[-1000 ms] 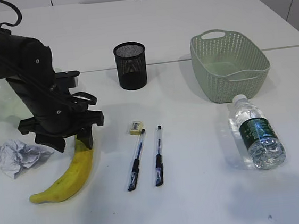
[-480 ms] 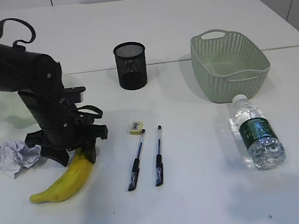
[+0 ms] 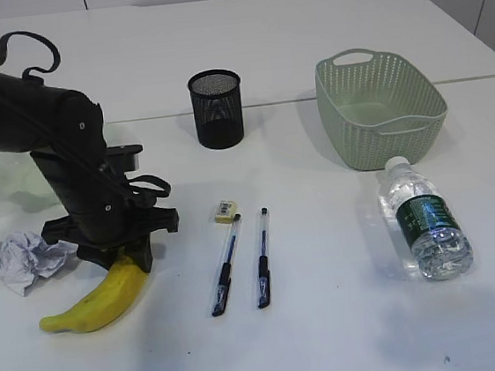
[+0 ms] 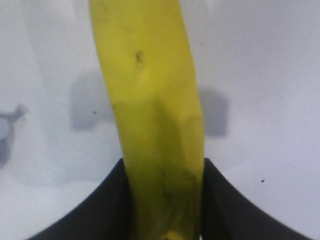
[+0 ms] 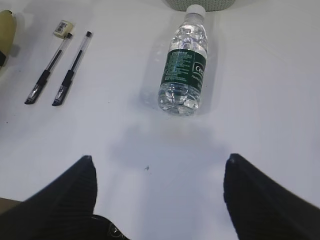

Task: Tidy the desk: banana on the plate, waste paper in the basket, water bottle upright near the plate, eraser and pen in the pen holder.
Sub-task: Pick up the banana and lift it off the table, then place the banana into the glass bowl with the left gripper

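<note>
The black left gripper [image 3: 118,257] has its jaws closed against both sides of the curved yellow banana [image 3: 96,301], which lies on the white table [image 3: 334,336] beside a crumpled ball of waste paper [image 3: 23,259]. The right gripper [image 5: 159,200] hangs wide open, holding nothing, above the table near the clear plastic water bottle [image 5: 185,70] lying on its side.

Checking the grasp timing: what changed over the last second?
The left gripper came down over the banana's upper end and its jaws closed onto it; in the left wrist view they now press both its sides. The banana's free end shifted slightly left. The crumpled paper, pens, eraser, bottle and basket stayed put; the right gripper stayed open.
</note>
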Robot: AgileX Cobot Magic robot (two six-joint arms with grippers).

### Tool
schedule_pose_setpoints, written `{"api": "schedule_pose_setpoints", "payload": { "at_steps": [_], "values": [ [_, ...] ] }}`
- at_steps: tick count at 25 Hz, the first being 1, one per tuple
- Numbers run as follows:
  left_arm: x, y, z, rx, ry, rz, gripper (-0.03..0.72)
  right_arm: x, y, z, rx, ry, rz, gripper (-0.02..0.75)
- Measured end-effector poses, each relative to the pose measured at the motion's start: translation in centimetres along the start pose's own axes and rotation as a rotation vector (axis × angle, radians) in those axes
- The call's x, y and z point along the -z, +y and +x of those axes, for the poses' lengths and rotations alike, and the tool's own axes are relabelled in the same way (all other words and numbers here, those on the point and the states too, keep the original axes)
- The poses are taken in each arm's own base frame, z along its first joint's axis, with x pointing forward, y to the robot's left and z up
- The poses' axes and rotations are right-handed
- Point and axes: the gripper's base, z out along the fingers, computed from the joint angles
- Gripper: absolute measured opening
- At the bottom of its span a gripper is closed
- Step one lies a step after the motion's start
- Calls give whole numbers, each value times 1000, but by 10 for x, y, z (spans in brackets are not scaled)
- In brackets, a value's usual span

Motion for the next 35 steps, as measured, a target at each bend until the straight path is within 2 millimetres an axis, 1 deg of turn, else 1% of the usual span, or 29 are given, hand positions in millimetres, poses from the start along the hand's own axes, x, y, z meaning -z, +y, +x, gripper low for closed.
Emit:
{"api": "schedule_pose_setpoints", "payload": {
  "at_steps": [6,8,15,20,23,27,32,35],
  "values": [
    [0,0,1,-13,9,-4,238,0,0,0,0,0,0,584],
    [4,0,1,-19,7,-3,237,0,0,0,0,0,0,584],
    [42,-1,-4,-37,-86,28,237,0,0,0,0,0,0,584],
    [66,2,-7,-70,-158,15,237,0,0,0,0,0,0,584],
    [80,9,-19,-65,-194,2,237,0,0,0,-2,0,0,585],
    [102,22,-42,-22,-271,3,237,0,0,0,-2,0,0,584],
    [128,47,-68,52,-366,5,238,0,0,0,-2,0,0,585],
    [140,66,-79,115,-405,12,238,0,0,0,-2,0,0,585]
  ]
}}
